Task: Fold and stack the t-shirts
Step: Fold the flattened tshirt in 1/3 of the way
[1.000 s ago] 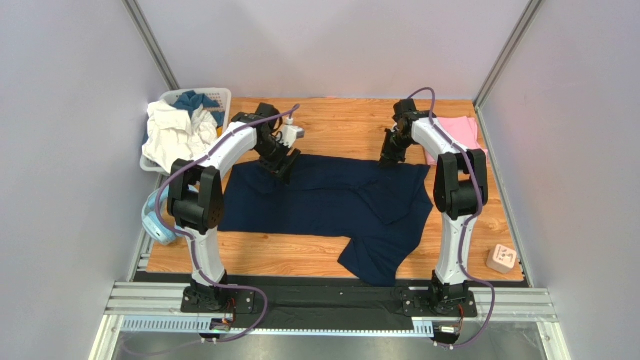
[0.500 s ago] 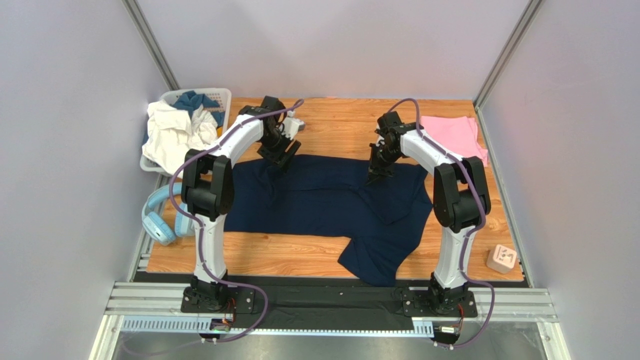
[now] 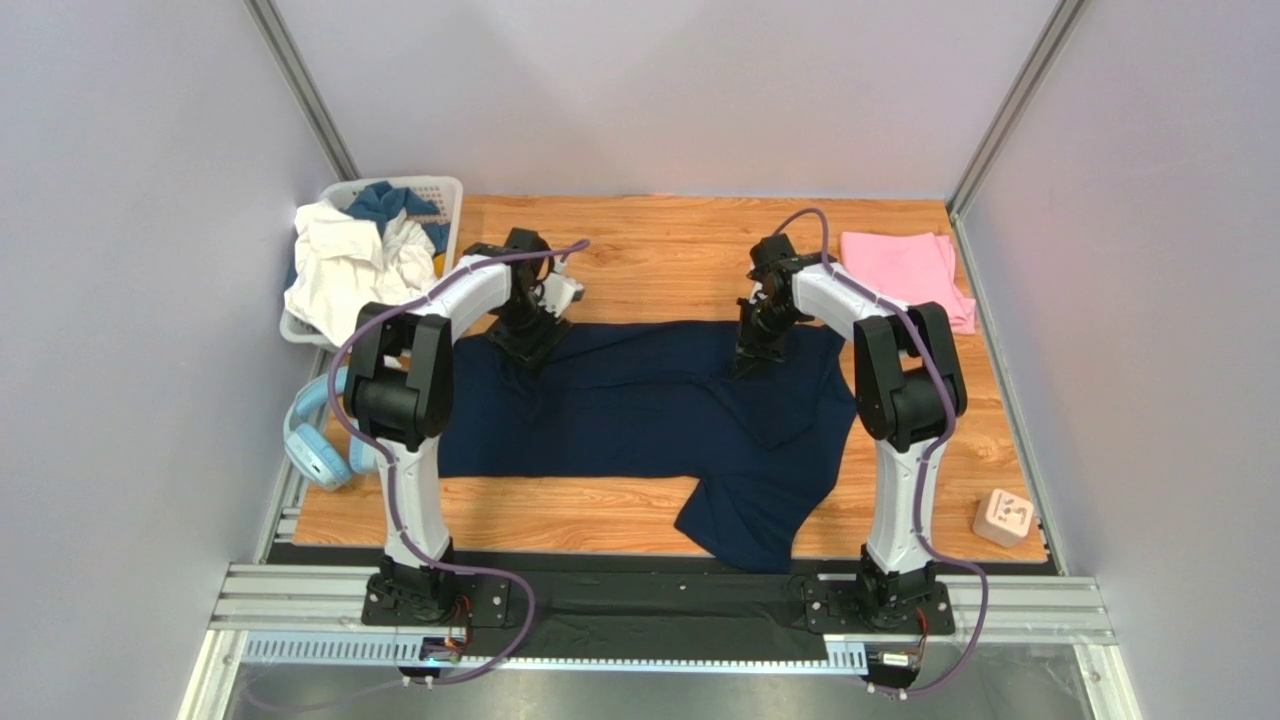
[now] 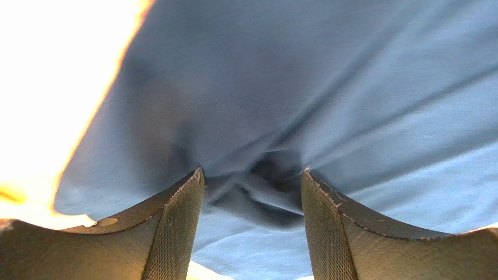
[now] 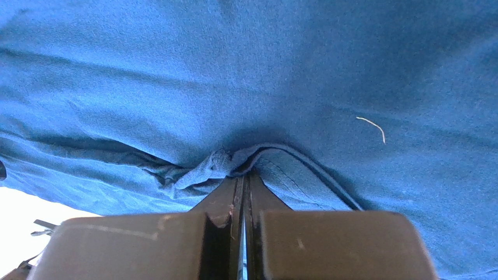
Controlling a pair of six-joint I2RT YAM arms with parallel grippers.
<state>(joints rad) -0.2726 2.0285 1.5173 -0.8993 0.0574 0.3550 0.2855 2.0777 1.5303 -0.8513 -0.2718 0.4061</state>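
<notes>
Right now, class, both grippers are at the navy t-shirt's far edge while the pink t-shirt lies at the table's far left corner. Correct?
Wrong corner: the top view shows the pink t-shirt at the far right corner of the table. The rest stands.

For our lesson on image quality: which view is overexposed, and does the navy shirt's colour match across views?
Left wrist view: table blown out to white-yellow, navy t-shirt washed pale, blurry. Right wrist view: shirt bright blue, sharp. Top view: evenly lit, shirt near-black.
</notes>
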